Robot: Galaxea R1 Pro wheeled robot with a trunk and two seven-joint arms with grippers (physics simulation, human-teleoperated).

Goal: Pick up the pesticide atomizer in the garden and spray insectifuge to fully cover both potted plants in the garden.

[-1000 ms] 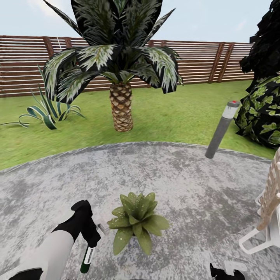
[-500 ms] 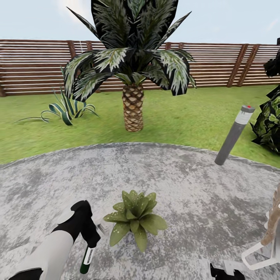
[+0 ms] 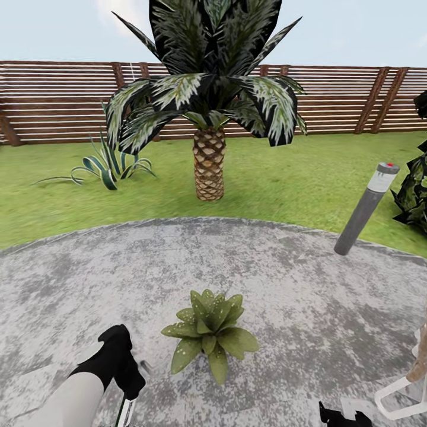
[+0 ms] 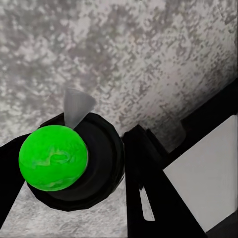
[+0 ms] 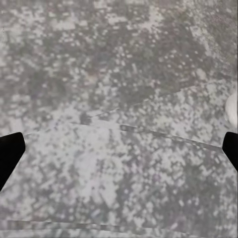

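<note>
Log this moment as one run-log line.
left claw: shut on pesticide atomizer | right claw: open, above patio | potted plant: ahead on patio | mist: none seen

Bare patio point(image 3: 284, 284) open around potted plant point(image 3: 210, 332); bollard lamp point(image 3: 366, 209) and chair frame point(image 3: 403, 397) flank right side.

No words, numbers or signs can be read; the spray bottle's point(image 3: 126, 410) white band is too small to read.
</note>
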